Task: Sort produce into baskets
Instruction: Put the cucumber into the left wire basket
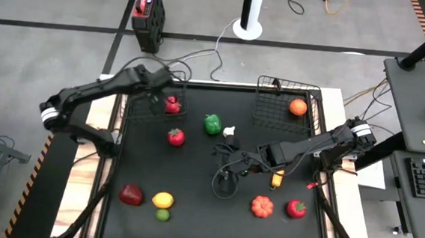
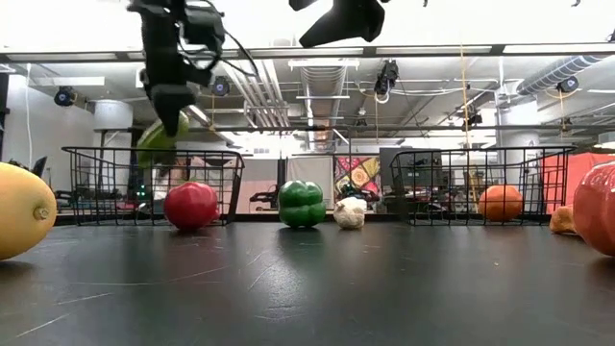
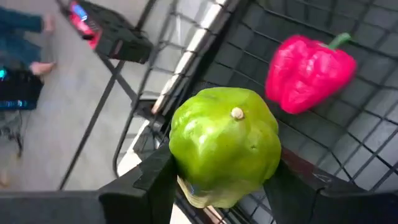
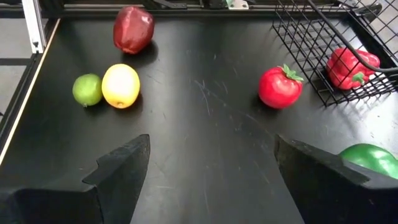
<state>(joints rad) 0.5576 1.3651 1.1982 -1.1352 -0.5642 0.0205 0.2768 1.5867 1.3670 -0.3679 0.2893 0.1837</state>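
**Q:** State the layout, largest items first.

**A:** The black table (image 1: 190, 230) carries two wire baskets at its far edge. The left basket (image 1: 140, 108) contains a red pepper (image 3: 309, 71). The right basket (image 1: 274, 101) contains an orange fruit (image 1: 297, 106).

**Q:** Arm positions?

**A:** The left arm reaches over the left basket. The left gripper (image 3: 214, 180) is clamped on a lobed green piece (image 3: 225, 152), which hangs above the basket floor, near the red pepper and apart from it. The right arm extends over the table centre. The right gripper (image 4: 208, 168) has its fingers spread wide, with nothing between them, above bare tabletop.

**Q:** Loose produce on the table?

**A:** Centre: a green bell pepper (image 1: 212, 123), a red tomato (image 1: 175, 137) to its left, and a small white piece (image 1: 230, 131) just beside the pepper on its right. Near left: a dark red piece (image 1: 131, 194), a yellow lemon (image 1: 162, 199) and a green lime (image 1: 162, 214), the lime touching or just beside the lemon. Near right: an orange pumpkin-shaped piece (image 1: 262, 206), a red piece (image 1: 295, 208), and a small orange piece (image 1: 277, 179) beside the right arm.
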